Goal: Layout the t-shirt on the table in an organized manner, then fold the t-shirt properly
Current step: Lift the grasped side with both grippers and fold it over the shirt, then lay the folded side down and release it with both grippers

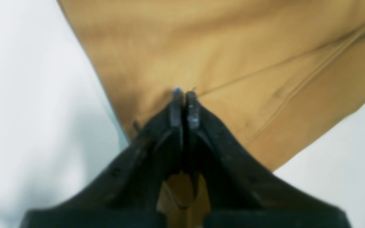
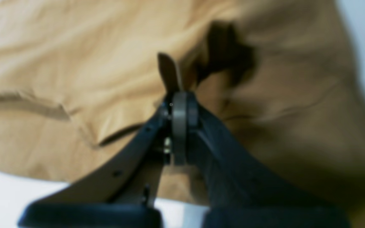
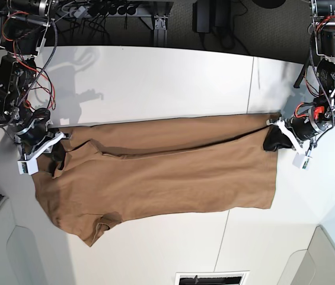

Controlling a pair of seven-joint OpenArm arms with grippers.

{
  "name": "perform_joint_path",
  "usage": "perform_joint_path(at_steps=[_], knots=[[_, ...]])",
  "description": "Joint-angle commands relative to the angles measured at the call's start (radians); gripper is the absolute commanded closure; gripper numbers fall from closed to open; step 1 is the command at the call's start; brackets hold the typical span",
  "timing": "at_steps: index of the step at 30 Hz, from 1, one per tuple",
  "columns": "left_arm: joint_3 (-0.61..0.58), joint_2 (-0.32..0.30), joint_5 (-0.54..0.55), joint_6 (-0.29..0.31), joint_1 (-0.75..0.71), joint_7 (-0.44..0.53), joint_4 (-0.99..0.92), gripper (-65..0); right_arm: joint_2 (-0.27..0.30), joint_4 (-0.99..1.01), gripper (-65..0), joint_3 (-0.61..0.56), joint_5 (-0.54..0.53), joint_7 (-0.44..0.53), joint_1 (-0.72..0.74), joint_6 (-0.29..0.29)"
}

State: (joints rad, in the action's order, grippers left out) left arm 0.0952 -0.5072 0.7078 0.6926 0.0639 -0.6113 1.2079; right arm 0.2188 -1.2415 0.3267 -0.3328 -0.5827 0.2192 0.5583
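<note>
My left hand [image 3: 272,141] and right hand [image 3: 57,155] are each pinched closed on opposite ends of the t-shirt [image 3: 161,178], spread across the tabletop [image 3: 155,77].

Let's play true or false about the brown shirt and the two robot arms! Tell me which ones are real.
1. The t-shirt is tan-brown with no print showing. True.
2. The shirt is folded into a small neat square. False: it lies stretched long across the table.
3. The left gripper is shut at the shirt's edge. True.
4. The right gripper hangs wide open above bare table. False: it is shut, with shirt fabric at its tip.
5. Both arms are at the same end of the shirt. False: one is at each end.
</note>
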Motion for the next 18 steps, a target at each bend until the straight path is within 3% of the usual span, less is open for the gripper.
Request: perform_joint_path(at_steps=[1,9,18], knots=[[-0.007,-0.017,0.006,0.006,0.019,0.02,0.006,0.0,0.014,-0.006,0.0,0.0,-0.011,0.024,0.019,0.005],[-0.05,-0.025,-0.032,0.006,-0.015,-0.035,0.005,0.0,0.025,-0.03,0.0,0.001,-0.057,-0.01,-0.058,-0.001],[-0.049,-0.112,0.036,0.006,-0.148,-0.045,0.107,0.0,0.033,-0.212,0.0,0.006,-0.105,-0.066,-0.256,-0.001]])
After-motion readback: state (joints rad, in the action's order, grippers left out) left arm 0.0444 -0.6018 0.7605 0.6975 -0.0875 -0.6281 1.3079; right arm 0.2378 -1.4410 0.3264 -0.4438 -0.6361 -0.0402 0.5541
